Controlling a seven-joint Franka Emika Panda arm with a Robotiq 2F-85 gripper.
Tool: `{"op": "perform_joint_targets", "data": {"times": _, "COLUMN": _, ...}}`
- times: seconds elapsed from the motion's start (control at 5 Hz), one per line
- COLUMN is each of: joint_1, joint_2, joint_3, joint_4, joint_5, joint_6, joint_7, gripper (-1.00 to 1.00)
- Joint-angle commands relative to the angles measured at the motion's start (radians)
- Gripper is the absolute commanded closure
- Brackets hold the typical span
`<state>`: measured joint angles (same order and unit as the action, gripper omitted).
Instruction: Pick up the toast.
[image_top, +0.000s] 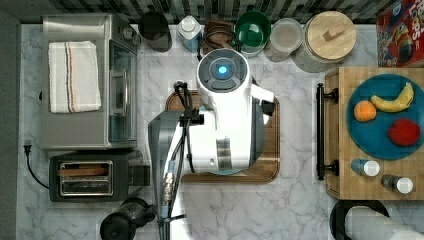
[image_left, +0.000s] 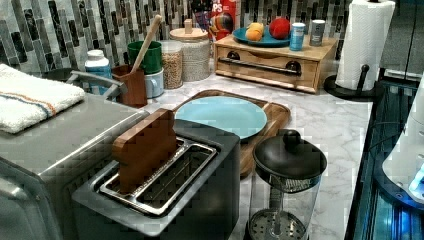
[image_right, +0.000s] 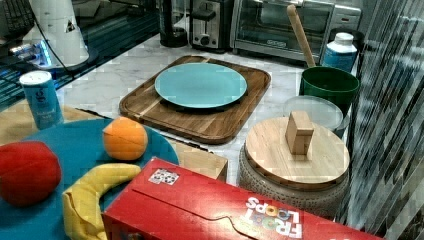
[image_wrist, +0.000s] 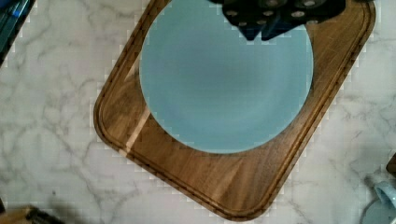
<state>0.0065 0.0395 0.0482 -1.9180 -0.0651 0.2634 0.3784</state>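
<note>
The toast (image_left: 146, 148) stands upright in the back slot of the toaster (image_left: 200, 200), a thin reddish-brown slab with a flat, smooth face and squared corners. In the left view its upper half rises well clear of the slot, leaning slightly. From the top view it reads as a narrow brown strip (image_top: 81, 171) lying along one slot of the toaster (image_top: 90, 176), with the second slot beside it open. It looks much smaller than the plate.

The toaster sits on the marble bench (image_top: 295, 210) at the top view's lower left, just below the oven (image_top: 90, 82), which has a folded towel (image_top: 73, 76) on its roof. A coffee press (image_left: 285, 185) stands just beside the toaster in the left view.

The arm (image_top: 227, 115) hangs over the middle of the bench, above the blue plate (image_right: 201, 84), which rests on the wooden tray (image_right: 200, 125). That puts it well apart from the toast. In the wrist view the dark pincer (image_wrist: 275, 16) pokes in over the plate's (image_wrist: 219, 84) edge, with the tray (image_wrist: 201, 182) below it; whether it is spread or closed I cannot tell from here. Nothing sits on the plate.
</note>
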Motion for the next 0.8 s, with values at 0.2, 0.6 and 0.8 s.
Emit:
{"op": "perform_joint_targets", "data": {"times": 0.2, "joint_1": 0.124, "joint_2": -0.059, "joint_3": 0.117, "joint_4": 0.018, "joint_5": 0.017, "joint_6": 0.001, "joint_7": 0.306, "gripper": 1.0}}
{"op": "perform_joint_targets", "data": {"times": 0.6, "joint_1": 0.107, "joint_2": -0.08, "joint_3": 0.239, "joint_4": -0.034, "joint_5": 0.029, "joint_6": 0.082, "joint_7": 0.524, "gripper": 1.0}}
{"op": "perform_joint_targets", "data": {"times": 0.8, "joint_1": 0.122, "joint_2": -0.092, "joint_3": 0.262, "joint_4": -0.053, "joint_5": 0.064, "joint_6": 0.111, "joint_7": 0.592, "gripper": 1.0}}
